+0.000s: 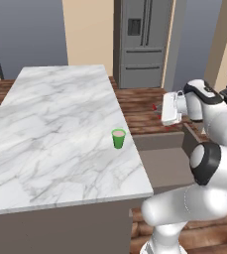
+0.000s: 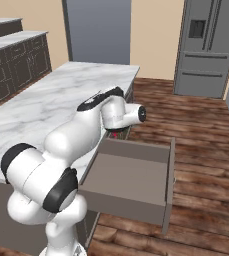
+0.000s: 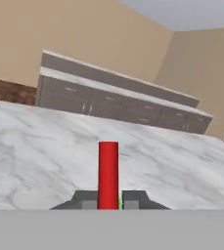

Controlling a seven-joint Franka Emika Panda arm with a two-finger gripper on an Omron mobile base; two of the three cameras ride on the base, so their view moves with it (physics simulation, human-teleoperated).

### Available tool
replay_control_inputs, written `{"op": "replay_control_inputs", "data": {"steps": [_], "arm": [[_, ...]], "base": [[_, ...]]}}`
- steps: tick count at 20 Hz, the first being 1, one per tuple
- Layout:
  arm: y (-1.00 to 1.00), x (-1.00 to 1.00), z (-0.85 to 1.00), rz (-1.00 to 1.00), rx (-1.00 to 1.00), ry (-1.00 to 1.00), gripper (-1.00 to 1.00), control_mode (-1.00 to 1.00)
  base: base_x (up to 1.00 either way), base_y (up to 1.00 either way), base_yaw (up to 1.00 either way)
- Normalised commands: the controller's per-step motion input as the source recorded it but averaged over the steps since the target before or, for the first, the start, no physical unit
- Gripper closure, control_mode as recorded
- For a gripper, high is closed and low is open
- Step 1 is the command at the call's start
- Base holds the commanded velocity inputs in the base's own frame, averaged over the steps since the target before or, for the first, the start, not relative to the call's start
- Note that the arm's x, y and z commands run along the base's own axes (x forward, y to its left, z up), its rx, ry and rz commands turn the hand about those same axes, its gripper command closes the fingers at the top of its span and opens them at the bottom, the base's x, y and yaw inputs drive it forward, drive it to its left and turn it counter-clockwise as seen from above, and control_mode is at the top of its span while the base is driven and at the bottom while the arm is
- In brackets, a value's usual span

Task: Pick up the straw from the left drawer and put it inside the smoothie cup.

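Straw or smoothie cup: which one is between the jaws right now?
The straw: the hand view shows the red stick rising from between the two dark fingertips. The green smoothie cup stands alone on the marble island top, apart from the gripper.

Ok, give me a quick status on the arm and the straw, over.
Gripper shut on the straw, facing the marble island. Smoothie cup upright near the island's edge, no straw in it. Left drawer open. Straw between the jaws.

Kitchen: fridge [image 1: 143, 43], marble island [image 1: 55, 129], cabinets [image 3: 118, 105].
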Motion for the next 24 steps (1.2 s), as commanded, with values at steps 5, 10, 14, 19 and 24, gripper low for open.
{"op": "replay_control_inputs", "data": {"steps": [5,10,14,19,24], "arm": [[0.43,0.00,0.00,0.13,0.34,0.09,1.00,-1.00],[0.41,0.00,0.20,0.04,0.26,0.14,1.00,-1.00],[0.25,-0.01,0.17,0.01,0.19,0.10,1.00,-1.00],[0.12,0.00,-0.01,0.00,0.04,0.01,1.00,-1.00],[0.27,0.00,-0.03,0.00,0.01,0.02,1.00,-1.00]], "base": [[0.00,0.00,0.00],[0.00,0.00,0.00],[0.00,0.00,0.00],[0.00,0.00,0.00],[0.00,0.00,0.00]]}}
